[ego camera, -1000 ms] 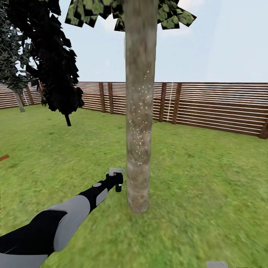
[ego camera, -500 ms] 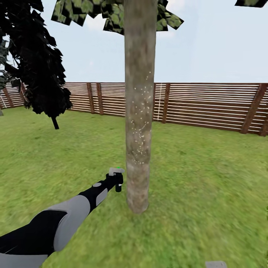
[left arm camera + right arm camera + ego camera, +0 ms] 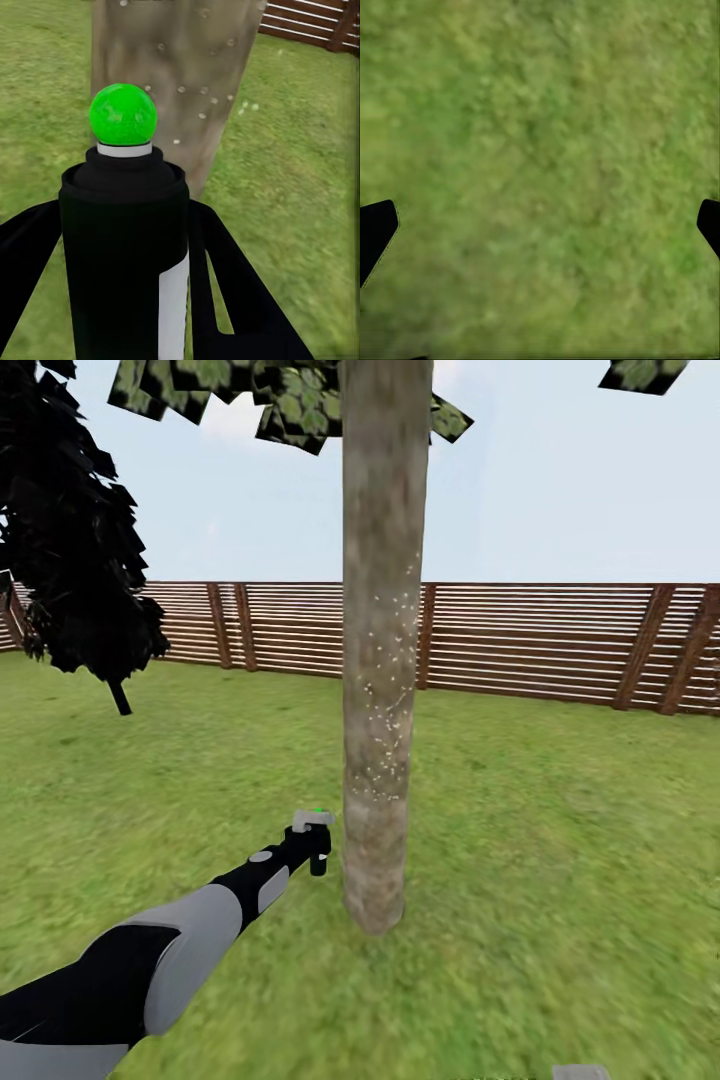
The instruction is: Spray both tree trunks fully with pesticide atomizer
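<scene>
My left gripper (image 3: 310, 849) is shut on the pesticide atomizer (image 3: 313, 822), held out low just left of a tree trunk (image 3: 382, 660). In the left wrist view the atomizer (image 3: 124, 247) stands upright between the black fingers (image 3: 240, 300), showing its black body, white label and green spot, with the trunk (image 3: 176, 67) close behind it. White specks dot the grey-brown trunk from about mid-height down to the height of the atomizer. Its leafy canopy (image 3: 250, 390) starts at the top of the head view. My right gripper (image 3: 540, 232) is open over bare grass.
A dark narrow tree (image 3: 75, 550) stands at the left of the lawn (image 3: 560, 860). A brown slatted fence (image 3: 540, 645) runs across the back. Grass lies open on all sides of the trunk.
The camera has swung to the right: the fence and the dark tree slid left in the picture. The left arm and the atomizer keep their place beside the trunk.
</scene>
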